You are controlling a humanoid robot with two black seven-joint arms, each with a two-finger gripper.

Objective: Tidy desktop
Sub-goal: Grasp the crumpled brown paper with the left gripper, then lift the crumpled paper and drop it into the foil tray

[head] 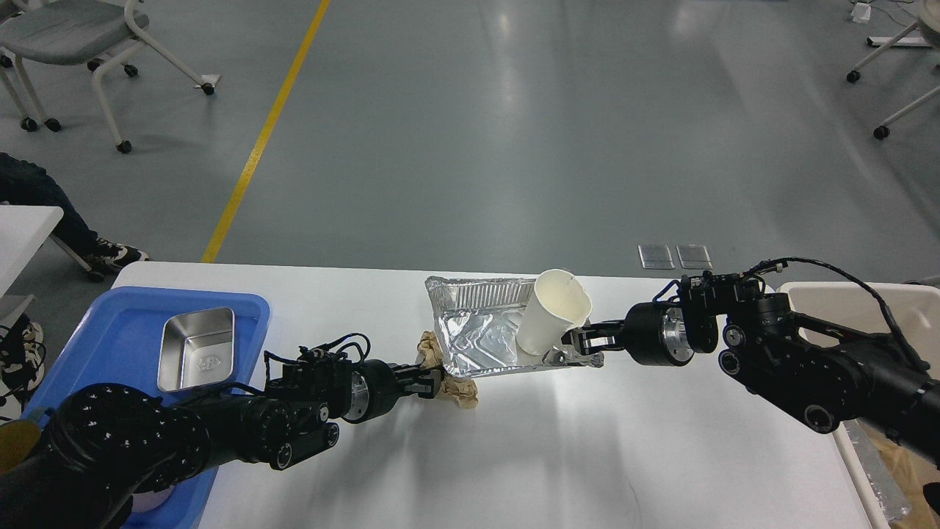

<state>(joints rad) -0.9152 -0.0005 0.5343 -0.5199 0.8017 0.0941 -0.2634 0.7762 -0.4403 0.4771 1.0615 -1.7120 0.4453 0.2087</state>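
Note:
A crumpled foil tray (pixel 477 334) is held up above the white desktop's far middle. A white paper cup (pixel 552 314) leans tilted in the tray's right end. Crumpled brown paper (pixel 457 389) lies at the tray's front left corner. My left gripper (pixel 432 383) reaches in from the left, with its fingers drawn together on this paper. My right gripper (pixel 579 342) comes in from the right and is clamped on the foil tray's right front rim, right beside the cup's base.
A blue plastic tray (pixel 95 330) at the left edge holds a steel container (pixel 197 347). A beige bin (pixel 866 301) stands at the right edge, with foil and paper inside it. Chairs stand on the grey floor beyond the table.

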